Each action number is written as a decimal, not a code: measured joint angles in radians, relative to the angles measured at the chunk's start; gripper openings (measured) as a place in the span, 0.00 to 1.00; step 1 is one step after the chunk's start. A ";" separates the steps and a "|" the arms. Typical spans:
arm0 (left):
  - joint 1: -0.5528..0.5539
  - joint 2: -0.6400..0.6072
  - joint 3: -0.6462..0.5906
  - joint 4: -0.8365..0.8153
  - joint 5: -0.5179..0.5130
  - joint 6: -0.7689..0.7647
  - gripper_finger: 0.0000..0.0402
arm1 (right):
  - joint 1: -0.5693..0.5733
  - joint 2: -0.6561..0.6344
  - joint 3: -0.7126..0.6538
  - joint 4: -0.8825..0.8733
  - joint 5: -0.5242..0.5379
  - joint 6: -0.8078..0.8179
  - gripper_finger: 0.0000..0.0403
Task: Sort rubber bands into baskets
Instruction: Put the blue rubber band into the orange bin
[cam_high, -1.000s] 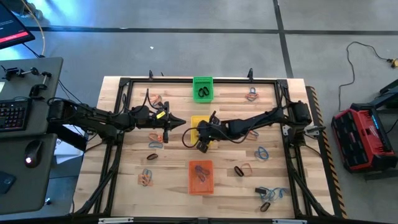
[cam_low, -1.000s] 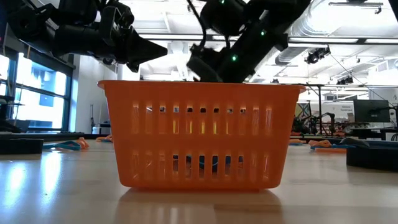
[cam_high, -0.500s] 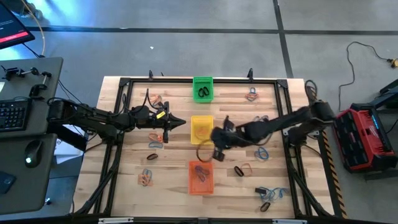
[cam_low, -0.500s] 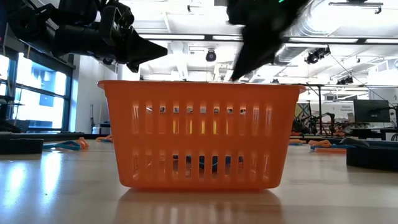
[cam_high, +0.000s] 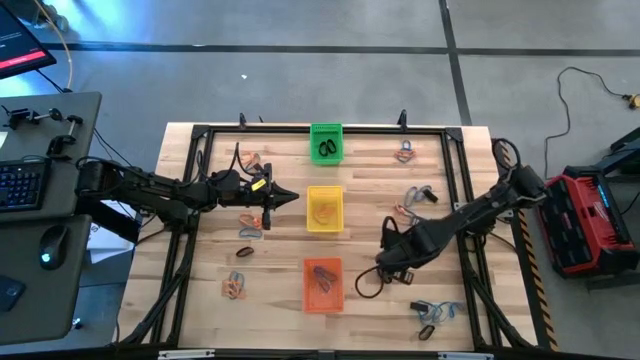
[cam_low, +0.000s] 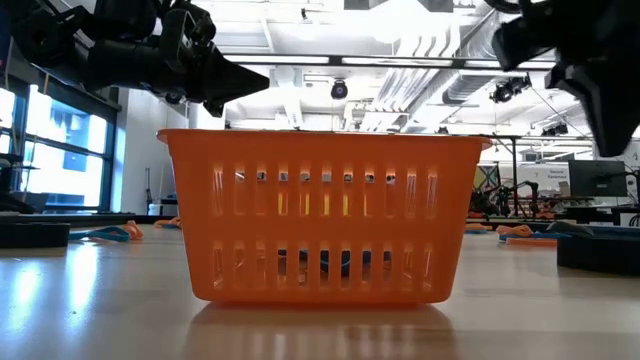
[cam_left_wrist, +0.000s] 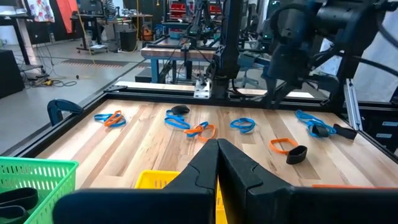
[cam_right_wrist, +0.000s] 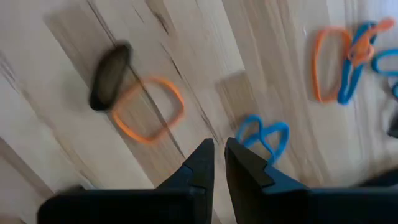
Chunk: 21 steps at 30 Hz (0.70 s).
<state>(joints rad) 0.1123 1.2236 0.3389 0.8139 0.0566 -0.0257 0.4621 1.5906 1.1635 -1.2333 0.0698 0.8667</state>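
Note:
Three baskets stand in a row down the table's middle: green (cam_high: 326, 143) at the far side with black rubber bands in it, yellow (cam_high: 324, 209) with an orange band, and orange (cam_high: 322, 284) nearest, which also fills the low view (cam_low: 322, 215). My right gripper (cam_high: 386, 264) points down, right of the orange basket. It hangs shut but for a thin slit (cam_right_wrist: 217, 149), with nothing between its fingers. Under it lie a black band (cam_right_wrist: 111, 76), an orange band (cam_right_wrist: 149, 109) and a blue band (cam_right_wrist: 264, 137). My left gripper (cam_high: 293, 197) waits shut (cam_left_wrist: 217, 146), level, left of the yellow basket.
More loose bands lie on the wood at the left (cam_high: 250, 222) (cam_high: 236, 287), the far right (cam_high: 405, 152) (cam_high: 418, 193) and the near right (cam_high: 435, 312). A black metal frame (cam_high: 196, 200) runs round the table. A thin black cable loop (cam_high: 365, 285) hangs from my right arm.
My right gripper has swung from over the yellow basket toward the table's right and near edges, tipping until it points down over the loose bands right of the orange basket. The baskets and bands have kept their places.

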 joint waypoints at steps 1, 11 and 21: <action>0.000 0.000 0.000 0.000 0.000 0.000 0.00 | -0.006 0.000 -0.008 -0.001 -0.012 -0.011 0.07; 0.000 0.000 0.000 0.000 0.000 -0.008 0.00 | -0.110 0.001 -0.239 0.107 -0.119 -0.125 0.29; 0.000 0.000 0.000 -0.001 0.000 -0.008 0.00 | -0.124 -0.003 -0.392 0.309 -0.099 -0.289 0.38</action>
<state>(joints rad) 0.1120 1.2236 0.3389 0.8131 0.0566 -0.0334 0.3378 1.5880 0.7718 -0.9246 -0.0292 0.5781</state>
